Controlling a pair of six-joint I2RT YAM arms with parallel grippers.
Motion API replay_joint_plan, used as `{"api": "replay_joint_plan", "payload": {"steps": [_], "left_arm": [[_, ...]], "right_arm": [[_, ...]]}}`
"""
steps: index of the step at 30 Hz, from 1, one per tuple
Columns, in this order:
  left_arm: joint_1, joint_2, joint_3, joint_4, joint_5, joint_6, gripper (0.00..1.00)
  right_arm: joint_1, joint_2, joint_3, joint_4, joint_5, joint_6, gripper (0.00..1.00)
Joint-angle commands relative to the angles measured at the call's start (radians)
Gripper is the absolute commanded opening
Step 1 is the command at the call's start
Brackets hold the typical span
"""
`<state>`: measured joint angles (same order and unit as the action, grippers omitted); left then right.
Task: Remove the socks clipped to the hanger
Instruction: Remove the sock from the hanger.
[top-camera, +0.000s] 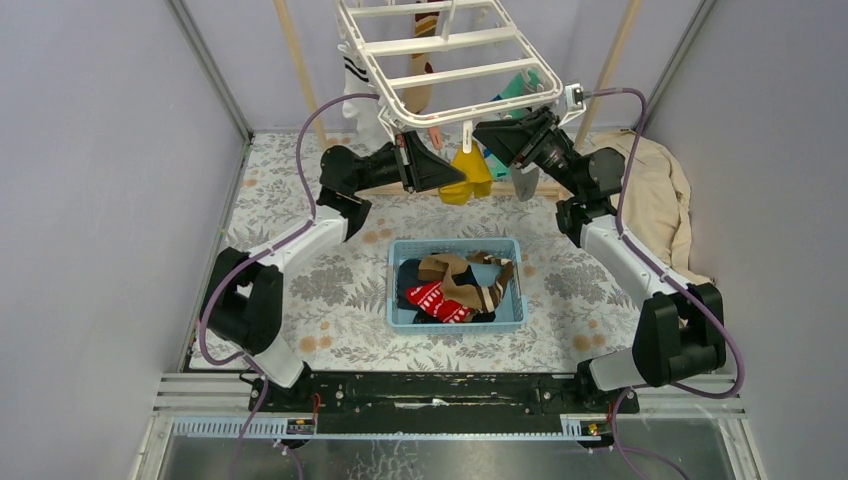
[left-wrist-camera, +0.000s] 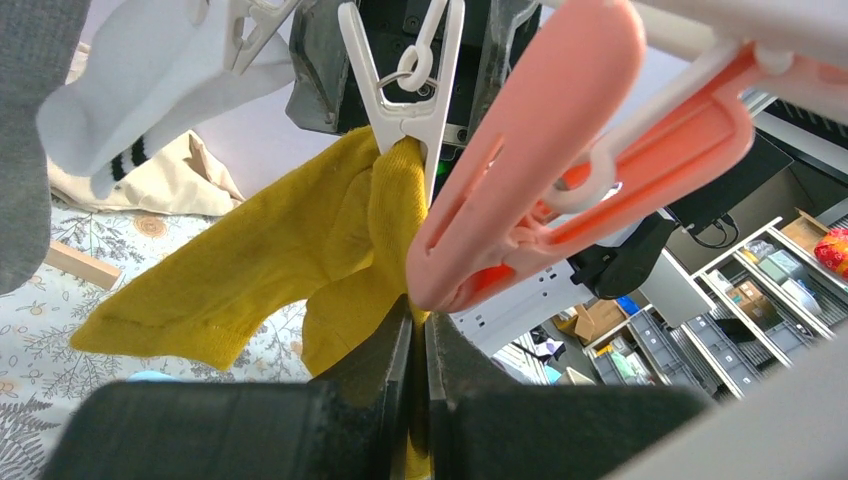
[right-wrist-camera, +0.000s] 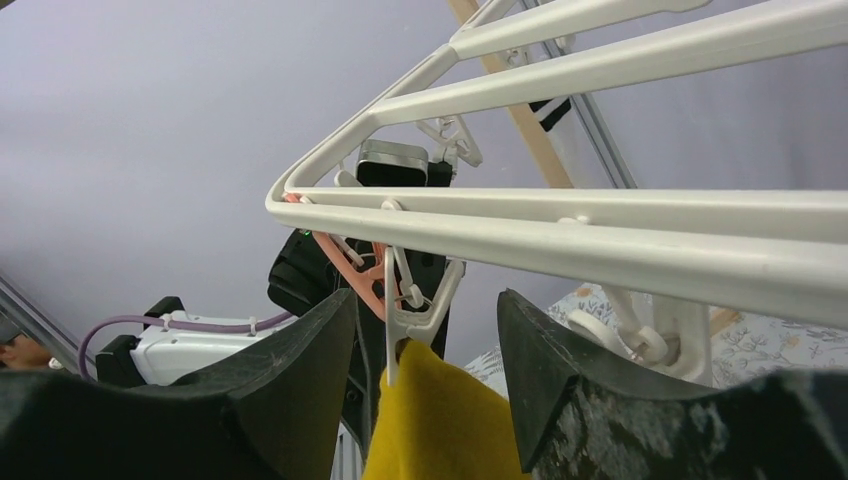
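Observation:
The white hanger (top-camera: 450, 60) hangs tilted at the back with socks clipped under it. A yellow sock (top-camera: 470, 175) hangs from a white clip (left-wrist-camera: 405, 100) at its near edge. My left gripper (top-camera: 440, 172) is shut on this yellow sock (left-wrist-camera: 280, 260), with yellow fabric pinched between its fingers (left-wrist-camera: 395, 360) just below the clip. My right gripper (top-camera: 500, 135) is open on the sock's other side. In the right wrist view its fingers (right-wrist-camera: 300, 380) stand either side of the clip (right-wrist-camera: 415, 310) and the sock (right-wrist-camera: 440, 420), under the hanger bar (right-wrist-camera: 600, 240).
A blue basket (top-camera: 392, 290) in the middle holds brown-striped (top-camera: 470, 275), red (top-camera: 438, 300) and dark socks. Teal (top-camera: 515, 90), grey (top-camera: 524, 183) and white striped (top-camera: 355, 85) socks hang on the hanger. A pink clip (left-wrist-camera: 560, 170) dangles close by. Beige cloth (top-camera: 655, 190) lies right. Wooden poles (top-camera: 300, 70) stand behind.

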<state>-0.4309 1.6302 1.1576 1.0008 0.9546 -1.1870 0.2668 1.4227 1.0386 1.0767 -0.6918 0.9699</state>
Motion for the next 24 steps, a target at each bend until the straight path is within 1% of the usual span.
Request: {"api": "replay_joint_plan", "payload": {"steps": [1,14,19,21,24], "left_arm": [[0.006,0.015,0.033,0.058,0.038,-0.017,0.1],[0.007,0.026,0.034,0.097,0.043,-0.045,0.09],[0.007,0.029,0.032,0.125,0.047,-0.068,0.09],[0.007,0.033,0.033,0.133,0.048,-0.074,0.09],[0.008,0.034,0.034,0.138,0.05,-0.078,0.09]], "right_arm": [[0.024,0.009,0.066,0.062,0.027,0.0,0.61],[0.051,0.022,0.101,0.014,0.041,-0.043,0.58],[0.059,0.027,0.112,-0.007,0.041,-0.062,0.53],[0.063,0.031,0.118,-0.012,0.041,-0.067,0.49],[0.067,0.037,0.126,-0.015,0.041,-0.068,0.47]]}}
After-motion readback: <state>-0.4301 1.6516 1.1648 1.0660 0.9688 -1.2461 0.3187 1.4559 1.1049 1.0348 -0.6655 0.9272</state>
